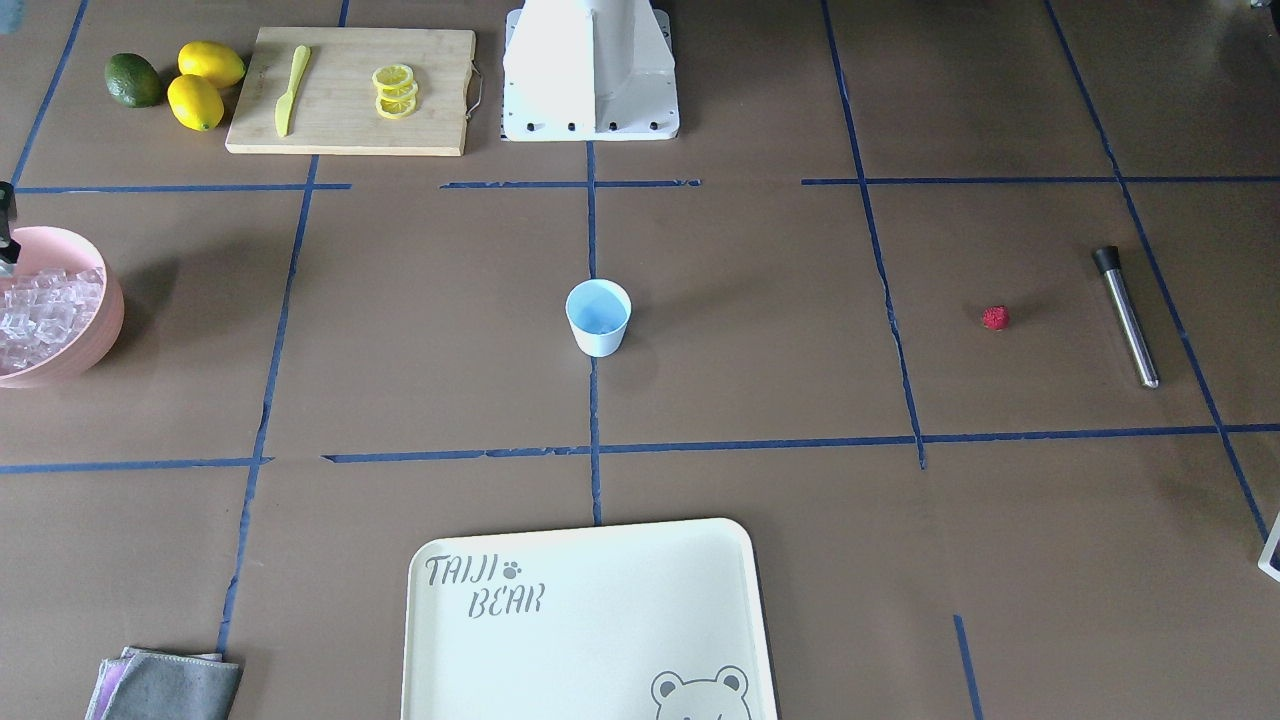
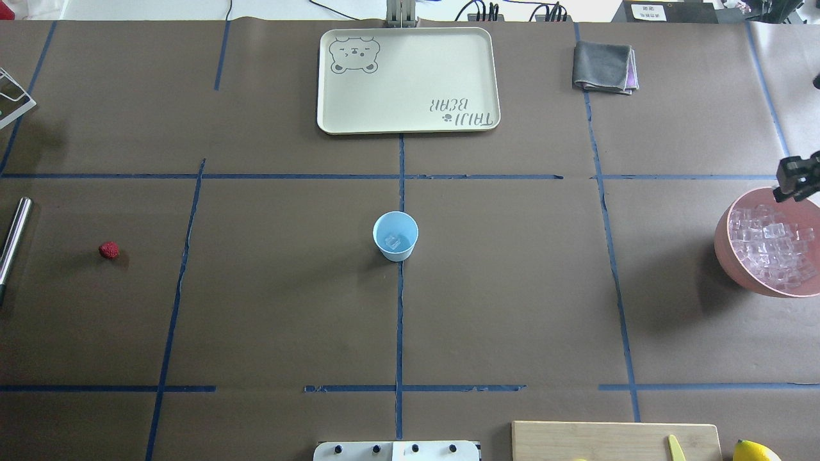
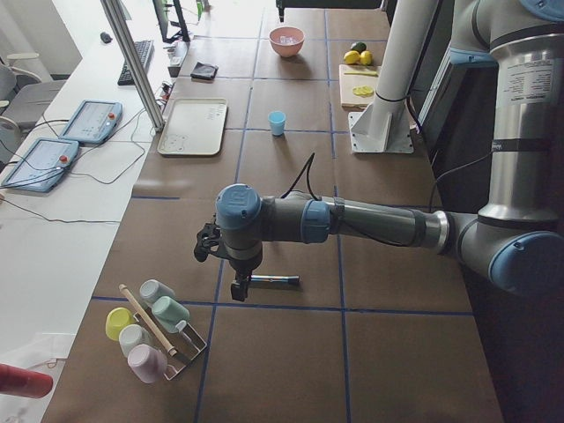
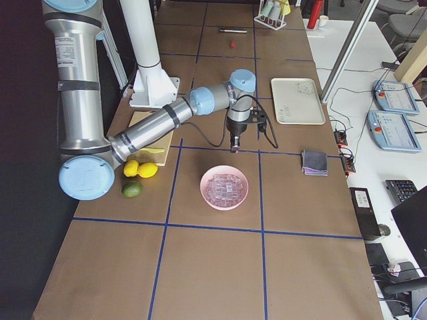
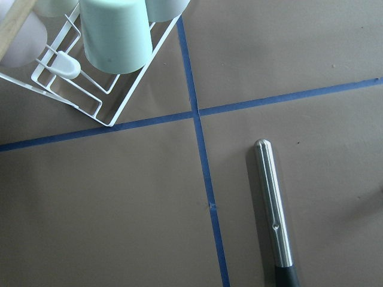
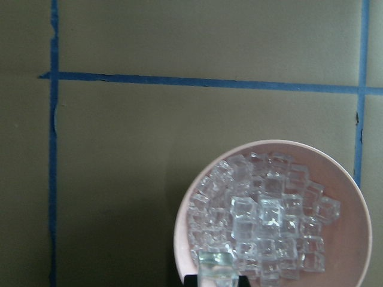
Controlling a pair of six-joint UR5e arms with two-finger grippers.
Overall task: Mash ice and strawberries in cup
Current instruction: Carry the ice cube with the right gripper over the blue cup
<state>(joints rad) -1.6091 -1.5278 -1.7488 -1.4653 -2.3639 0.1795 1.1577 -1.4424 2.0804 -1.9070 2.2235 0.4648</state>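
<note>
The white cup (image 2: 395, 235), light blue inside, stands at the table's middle with one clear ice cube (image 2: 392, 242) in it. More ice (image 2: 772, 246) fills the pink bowl (image 2: 727, 250) at the right edge. My right gripper (image 2: 787, 191) hangs above the bowl's far rim. In the right wrist view it (image 6: 216, 276) is shut on an ice cube (image 6: 216, 262). The strawberry (image 2: 109, 250) lies alone at the left. My left gripper (image 3: 236, 289) hovers over the steel muddler (image 5: 272, 203). I cannot tell whether it is open.
A cream tray (image 2: 407, 80) and a folded grey cloth (image 2: 602, 67) lie at the far side. A cutting board (image 1: 350, 90) with lemon slices, a yellow knife, lemons (image 1: 205, 80) and a lime sits near the robot's base. A wire rack (image 5: 90, 89) of cups stands beside the muddler.
</note>
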